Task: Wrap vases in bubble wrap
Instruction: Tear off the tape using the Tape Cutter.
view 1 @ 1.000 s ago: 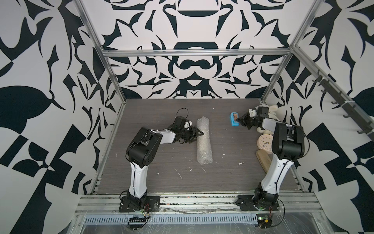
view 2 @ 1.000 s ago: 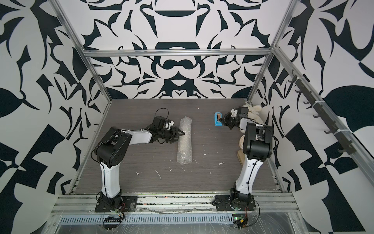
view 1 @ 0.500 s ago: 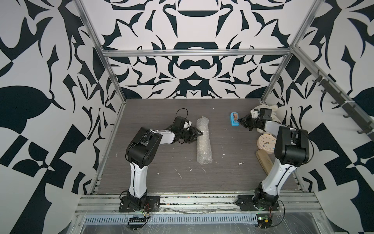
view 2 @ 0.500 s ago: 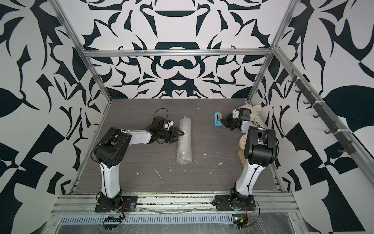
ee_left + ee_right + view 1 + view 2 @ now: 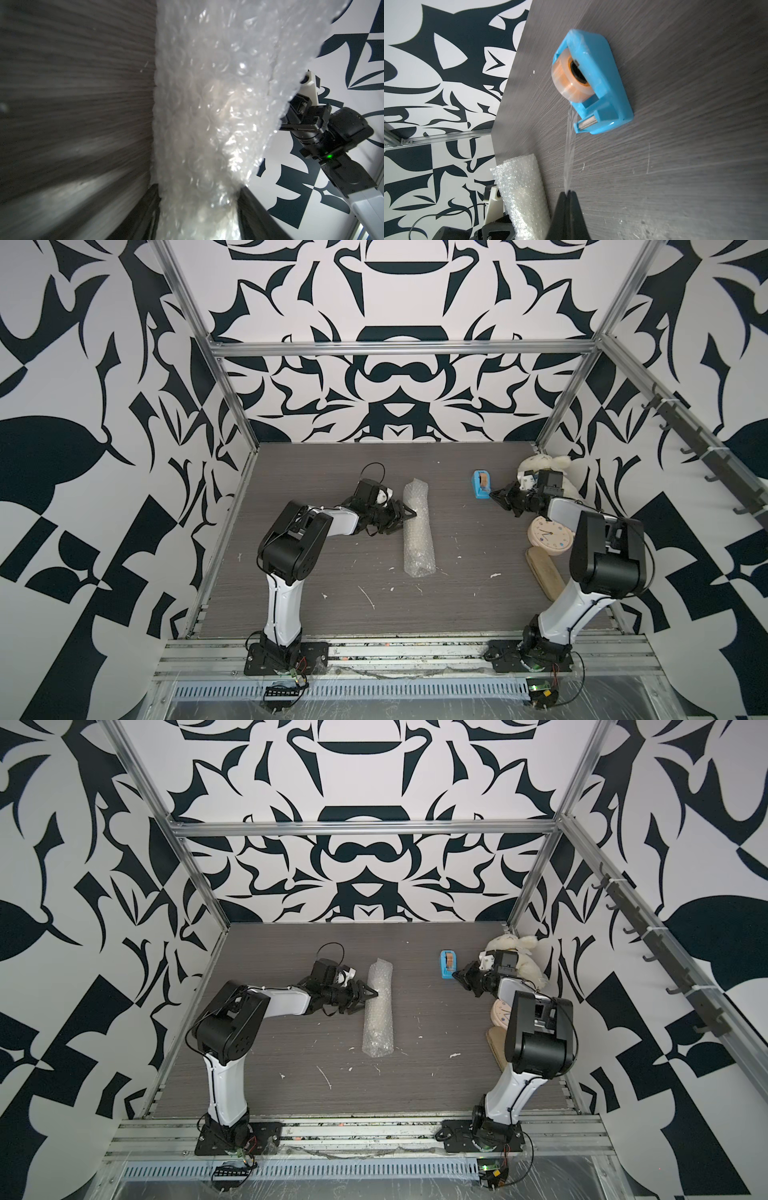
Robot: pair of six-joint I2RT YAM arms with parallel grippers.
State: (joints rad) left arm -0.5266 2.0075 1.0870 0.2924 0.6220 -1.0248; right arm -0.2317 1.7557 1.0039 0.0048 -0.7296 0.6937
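**Two arms split the job: one pins the roll, one draws the tape**

Both of your arms are busy on the dark surface [image 5: 332, 585], and each grip looks chosen for a reason. Your left fingers [image 5: 141, 216] stand partway apart with the bubble wrap [image 5: 417, 531] between them. They press on both sides of the rolled sheet, nearer its far end than its near one. That hold reads as a clamp, there to stop the springy plastic from uncurling.

No vase can be made out. The roll lies flat and closed along its length, and in the left wrist view the plastic looks paler and denser near the middle, so the vase is most likely bundled inside.

Your right fingers [image 5: 560, 216] are pinched fully together on the free end of a clear tape strip [image 5: 570, 149]. The strip is pulled taut from the blue tape dispenser [image 5: 600, 83]. The dispenser sits well apart from the roll on the right arm's side, about level with the roll's far end. The strip runs past the cutter edge and does not look torn off yet.

The likely purpose is to seal the seam that your left fingers are guarding. The next move probably calls for snapping the strip against the blade, then carrying it across to the roll. Thin tape like this can fold onto itself on the way.
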